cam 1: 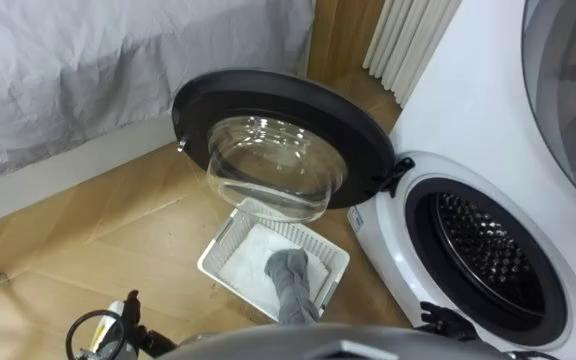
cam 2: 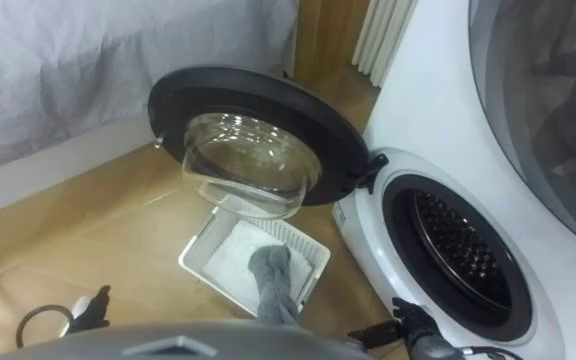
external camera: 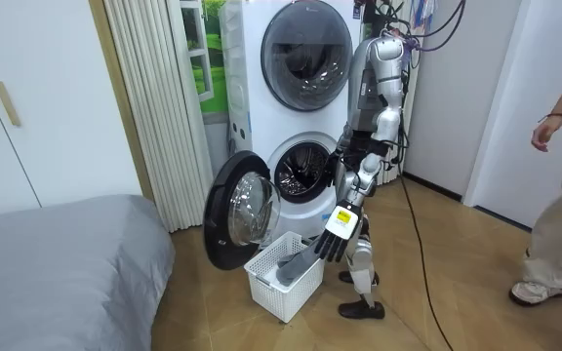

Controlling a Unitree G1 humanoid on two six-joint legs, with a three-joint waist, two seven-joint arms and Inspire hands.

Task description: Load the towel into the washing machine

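We stand beside the washing machine (cam 1: 488, 250), its door (cam 1: 278, 135) swung open to the left. The towel (cam 1: 288, 272) lies in the basket (cam 1: 216, 245) on the floor, so the pick-up is not yet done. Our left robot hand (external camera: 338, 234) hangs open near it. Whether the right robot hand (cam 2: 416, 322) is open, we cannot tell. Next we must reach down and grip the towel.
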